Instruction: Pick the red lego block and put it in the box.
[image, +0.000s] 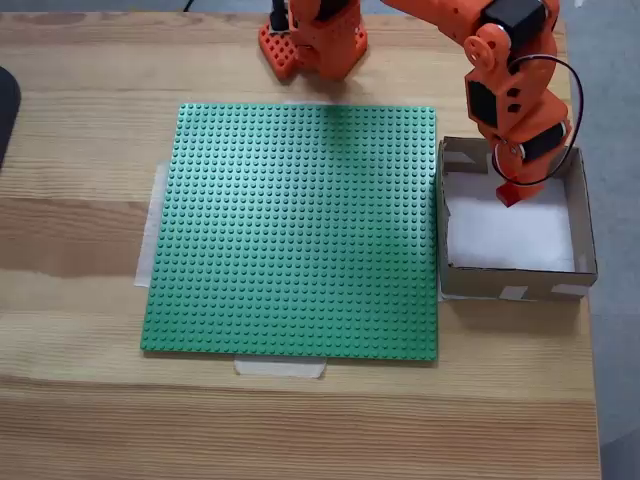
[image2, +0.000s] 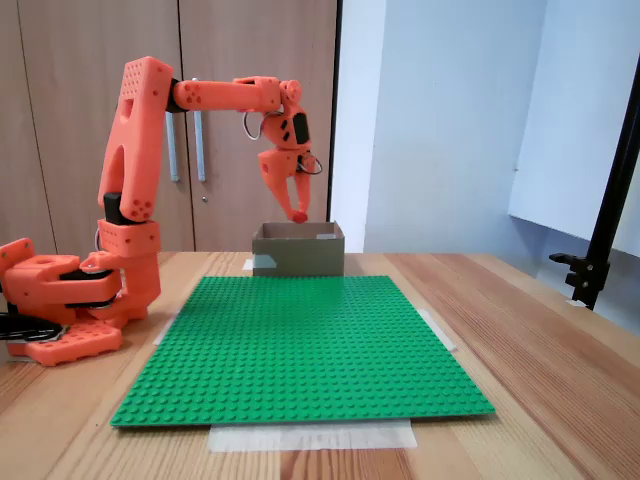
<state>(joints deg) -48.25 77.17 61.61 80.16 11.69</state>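
Observation:
My orange gripper (image: 508, 190) hangs over the brown cardboard box (image: 512, 281), above the far part of its white bottom. A small red lego block (image: 508, 195) sits at the fingertips, with the gripper shut on it. In the side-on fixed view the gripper (image2: 298, 212) points down with the red lego block (image2: 299, 215) held just above the rim of the box (image2: 298, 252), clear of the walls. The arm hides part of the block.
A large green baseplate (image: 300, 230) is taped to the wooden table, just left of the box in the top-down fixed view. The arm's orange base (image: 312, 40) stands at the table's far edge. The right table edge runs close beside the box.

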